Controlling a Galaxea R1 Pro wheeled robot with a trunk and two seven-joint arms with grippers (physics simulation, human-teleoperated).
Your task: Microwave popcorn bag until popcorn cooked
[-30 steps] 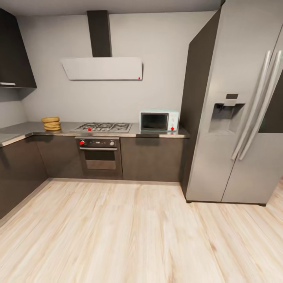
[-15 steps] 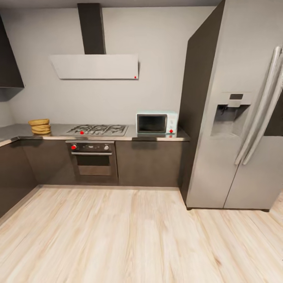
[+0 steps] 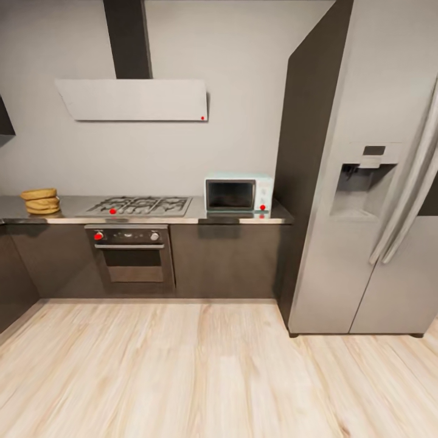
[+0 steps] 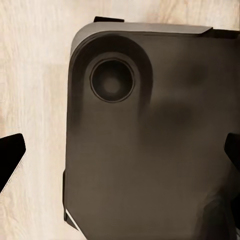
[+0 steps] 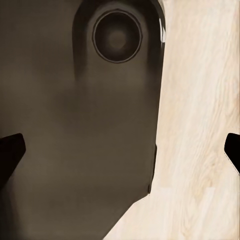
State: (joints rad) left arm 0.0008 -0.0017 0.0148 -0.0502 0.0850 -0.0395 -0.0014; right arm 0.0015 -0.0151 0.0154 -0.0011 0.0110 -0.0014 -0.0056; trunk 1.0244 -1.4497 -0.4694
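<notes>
The popcorn bag (image 3: 40,201), a tan wrinkly sack, stands at the far left of the pale grey countertop (image 3: 73,207). Further right on the same worktop sits the mint-blue microwave (image 3: 238,194), its dark glass door closed, pressed close to the fridge side. No popcorn can be made out at this distance. In the left wrist view my left gripper (image 4: 120,155) is open, its black fingertips wide apart over my own dark base (image 4: 150,100). My right gripper (image 5: 120,150) is open as well, above the base and the wooden floor (image 5: 200,125).
A gas hob (image 3: 140,205) lies between bag and microwave, with a steel oven (image 3: 129,255) under it and a white hood (image 3: 134,99) above. A tall grey fridge (image 3: 365,182) juts out at the right. Light wood floor (image 3: 182,365) stretches to the dark cabinets.
The whole head view has shifted: the camera has come closer to the counter, so the units look larger and sit further left. Bag and microwave themselves have not moved.
</notes>
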